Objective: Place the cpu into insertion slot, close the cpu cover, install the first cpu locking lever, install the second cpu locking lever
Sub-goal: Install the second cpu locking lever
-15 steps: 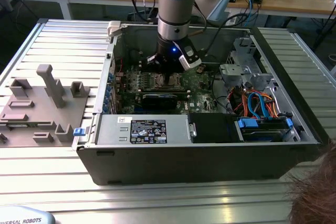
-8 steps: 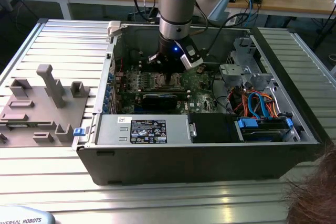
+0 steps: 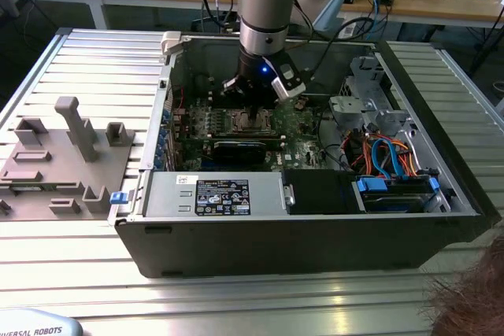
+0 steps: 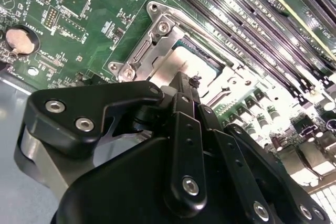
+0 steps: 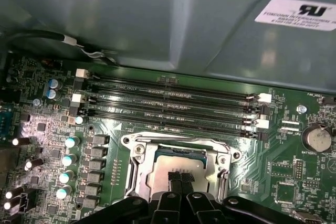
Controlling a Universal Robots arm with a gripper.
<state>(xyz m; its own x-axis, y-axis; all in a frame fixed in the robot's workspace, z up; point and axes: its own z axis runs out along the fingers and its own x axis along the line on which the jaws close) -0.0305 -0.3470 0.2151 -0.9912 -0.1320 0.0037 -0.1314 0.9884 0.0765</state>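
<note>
Exterior view: the arm reaches down into an open computer case (image 3: 315,226) lying on a ribbed metal table (image 3: 87,265). The gripper (image 3: 253,105) hangs just above the insertion slot (image 3: 250,121), in the middle of the green motherboard (image 3: 303,141). The case walls stand on all sides, and a drive cage (image 3: 356,100) rises at the exterior view's right, so free room for moving is mostly upward.

Second wrist view: the gripper (image 4: 185,80) has its fingers drawn narrow, almost together, with nothing visible between them. Their tips are at the silvery top of the cpu (image 4: 191,62), which sits inside the slot. The cpu cover (image 4: 152,40) seems to lie around the chip, but I cannot tell if it is fully down.

First wrist view: the fingertips (image 5: 181,178) touch or nearly touch the chip (image 5: 165,174), with the metal frame (image 5: 137,157) around it. Memory slots (image 5: 173,103) run just beyond the socket. To do this step well, I judge the press must be straight down and gentle, because the frame edges are close on each side.
</note>
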